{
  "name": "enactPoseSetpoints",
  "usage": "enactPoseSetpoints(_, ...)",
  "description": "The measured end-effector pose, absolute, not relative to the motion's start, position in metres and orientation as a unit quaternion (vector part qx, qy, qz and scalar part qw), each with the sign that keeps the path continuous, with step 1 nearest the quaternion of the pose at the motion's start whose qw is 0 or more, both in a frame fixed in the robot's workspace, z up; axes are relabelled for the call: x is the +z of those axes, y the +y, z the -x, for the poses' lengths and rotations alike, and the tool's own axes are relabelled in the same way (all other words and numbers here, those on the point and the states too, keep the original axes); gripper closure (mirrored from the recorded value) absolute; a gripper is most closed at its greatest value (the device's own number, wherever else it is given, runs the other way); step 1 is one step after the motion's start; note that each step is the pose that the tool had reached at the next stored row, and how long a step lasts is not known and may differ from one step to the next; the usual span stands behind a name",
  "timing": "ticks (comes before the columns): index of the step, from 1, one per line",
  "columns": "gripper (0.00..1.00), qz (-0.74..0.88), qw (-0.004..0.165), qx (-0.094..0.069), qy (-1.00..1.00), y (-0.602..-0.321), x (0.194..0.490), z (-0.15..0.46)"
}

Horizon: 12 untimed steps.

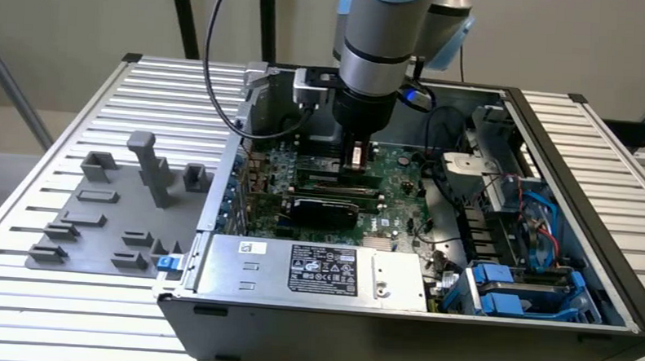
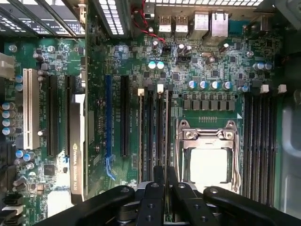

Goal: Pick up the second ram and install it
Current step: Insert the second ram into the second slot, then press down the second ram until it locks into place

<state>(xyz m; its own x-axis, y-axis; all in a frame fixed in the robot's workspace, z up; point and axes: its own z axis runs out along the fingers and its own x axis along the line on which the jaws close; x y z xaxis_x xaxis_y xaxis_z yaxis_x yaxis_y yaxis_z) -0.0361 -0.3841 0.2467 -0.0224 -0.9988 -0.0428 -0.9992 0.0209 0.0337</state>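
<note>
Over the ribbed metal table [image 1: 67, 300] an opened computer case [image 1: 404, 323] is laid flat, with the grey fixture tray [image 1: 103, 220] beside it on the exterior view's left, its blocks standing bare of any strip. Inside the case the green motherboard [image 2: 221, 56] is exposed, the silver power supply [image 1: 308, 265] lying along the near edge. The arm [image 1: 378, 36] is seen reaching straight down into the case, the gripper [image 1: 358, 159] low over the board's middle. Insertion is judged to be the step in hand: the second ram [image 2: 164, 136] is seen edge-on in the wrist view, running down a memory slot beside the CPU socket [image 2: 207, 155], with the gripper [image 2: 165, 181] fingers closed together on its near end. Whether the strip is fully seated cannot be told; the white slot latches [image 2: 160, 88] at the far end are too small to read. Next, an even downward press along the slot line is judged necessary, with no tilt. Slot alignment and the black card [image 2: 77, 146] are given by the wrist view; arm posture, tray and case layout are given by the exterior view alone.
</note>
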Motion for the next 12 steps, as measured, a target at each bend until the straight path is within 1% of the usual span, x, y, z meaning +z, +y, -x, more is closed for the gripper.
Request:
enactPoseSetpoints(7, 1.0, 0.699, 0.004, 0.027, 0.714, -0.384, 0.235, 0.036)
enactPoseSetpoints(12, 1.0, 0.699, 0.004, 0.027, 0.714, -0.384, 0.234, 0.036)
